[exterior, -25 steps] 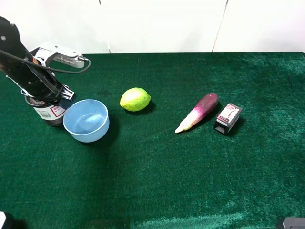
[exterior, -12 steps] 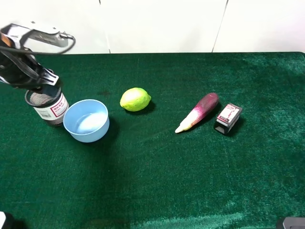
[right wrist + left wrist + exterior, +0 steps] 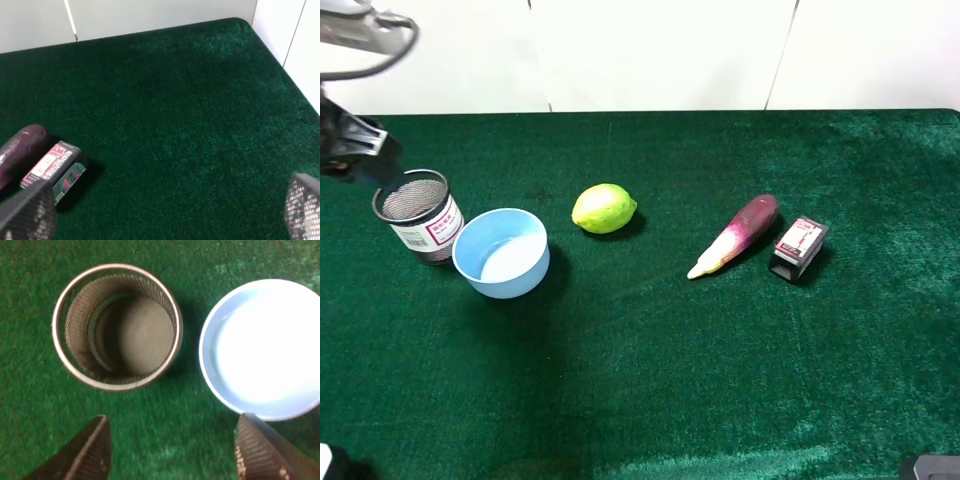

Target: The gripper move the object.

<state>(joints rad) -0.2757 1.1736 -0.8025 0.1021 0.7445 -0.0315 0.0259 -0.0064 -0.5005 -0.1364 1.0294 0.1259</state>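
The object [image 3: 418, 215] is a small black wire-mesh cup with a metal rim, a round dark floor seen through its open mouth in the left wrist view [image 3: 117, 326], and a white label printed in red on its side. It stands upright on the green table [image 3: 650, 380], long axis vertical, mouth up, near the table's left edge. Its side sits just beside the light blue bowl [image 3: 501, 252]; they do not touch. The left claw [image 3: 172, 452] is above the cup and apart from it, its two ribbed fingers [image 3: 90, 452] spread wide with nothing between them; in the high view the claw [image 3: 350, 150] hangs up and to the left of the cup's rim. Further right lie a lime [image 3: 604, 208], a purple-and-white eggplant [image 3: 735, 235] and a small black box [image 3: 797, 246] with a red-white label. The right claw [image 3: 165, 212] is spread open high near the table's front edge, well away from the box [image 3: 52, 170].
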